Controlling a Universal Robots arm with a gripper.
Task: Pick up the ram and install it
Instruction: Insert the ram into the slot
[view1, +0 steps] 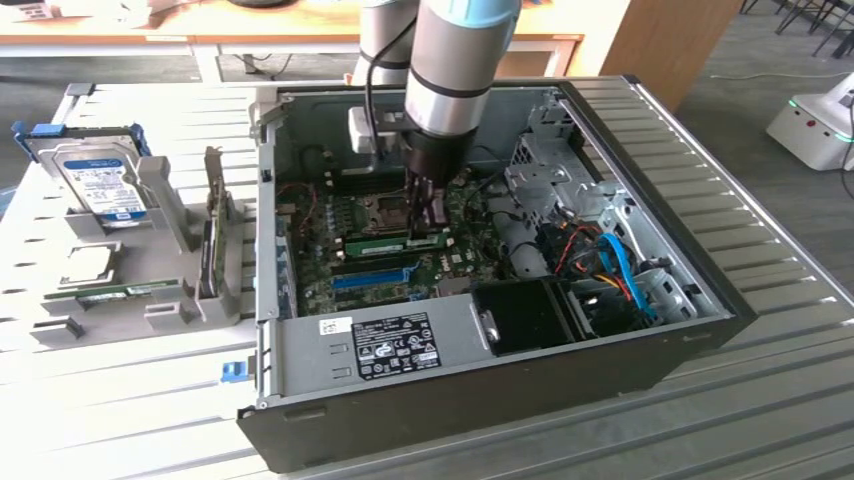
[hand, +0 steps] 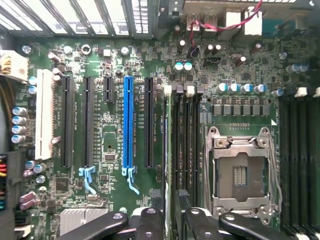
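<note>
Green and edge-on, the ram (hand: 169, 150) stands upright between the jaws of the gripper (hand: 170, 201), seated along a memory slot of the motherboard (hand: 107, 135), probably so that its contact edge meets the slot squarely. The jaws straddle its two flat faces with a gap at each, so they appear released, not clamped. Just beyond them the blue slot (hand: 128, 125) flanks one side and the CPU socket (hand: 240, 175) the other; farther out, the computer case (view1: 467, 420) rests on the counter (view1: 747, 400).
</note>
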